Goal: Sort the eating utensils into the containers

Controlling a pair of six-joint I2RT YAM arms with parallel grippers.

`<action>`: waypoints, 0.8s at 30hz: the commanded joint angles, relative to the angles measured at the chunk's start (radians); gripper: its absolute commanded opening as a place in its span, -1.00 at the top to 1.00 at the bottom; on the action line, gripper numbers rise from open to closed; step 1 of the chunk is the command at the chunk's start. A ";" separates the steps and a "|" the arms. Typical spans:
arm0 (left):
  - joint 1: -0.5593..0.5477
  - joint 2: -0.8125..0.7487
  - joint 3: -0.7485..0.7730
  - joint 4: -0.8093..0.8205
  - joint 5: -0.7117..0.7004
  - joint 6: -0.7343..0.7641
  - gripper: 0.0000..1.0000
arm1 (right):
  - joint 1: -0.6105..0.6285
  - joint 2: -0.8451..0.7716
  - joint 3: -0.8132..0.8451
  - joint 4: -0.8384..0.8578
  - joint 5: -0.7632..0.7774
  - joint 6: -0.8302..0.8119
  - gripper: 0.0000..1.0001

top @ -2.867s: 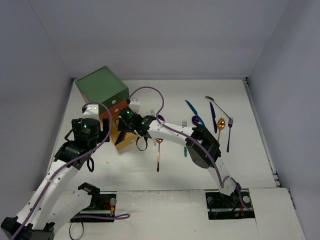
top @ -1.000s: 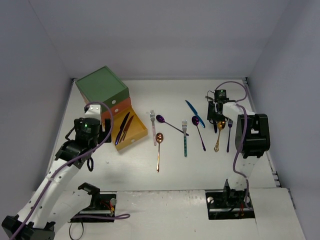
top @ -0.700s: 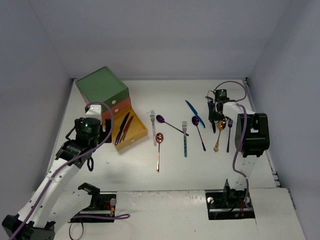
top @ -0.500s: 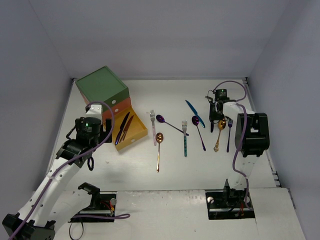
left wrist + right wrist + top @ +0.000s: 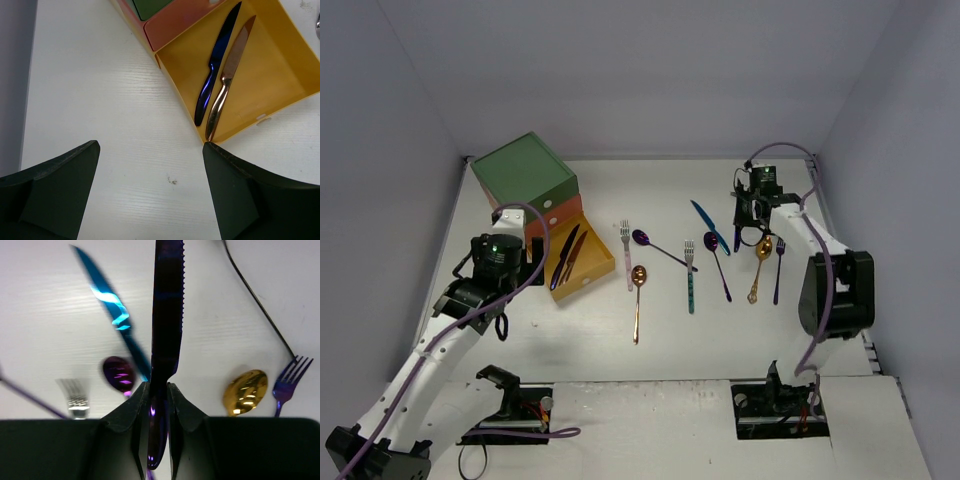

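Lab booth: bare grey walls (image 5: 620,70), white table (image 5: 590,335), bolted arm bases (image 5: 515,405)

The chest (image 5: 525,175) stands at the counter's (image 5: 580,340) far left. Its open bottom drawer (image 5: 600,262) holds two knives (image 5: 567,257) side by side. Forks and spoons (image 5: 690,285) lie spread to its right.

light: bright, even | shadows: soft, faint | glare: teal knife (image 5: 107,302) | blur: right wrist background
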 commanded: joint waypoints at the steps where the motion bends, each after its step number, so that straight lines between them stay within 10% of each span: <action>1: 0.014 0.002 0.016 0.051 0.000 0.007 -0.63 | 0.140 -0.199 0.042 0.028 -0.028 0.100 1.00; 14: 0.022 -0.035 0.007 0.054 -0.018 -0.001 -0.63 | 0.718 -0.059 0.168 0.300 0.138 0.557 1.00; 24: 0.023 -0.081 -0.007 0.063 -0.057 -0.004 -0.63 | 0.870 0.248 0.356 0.425 0.217 0.783 1.00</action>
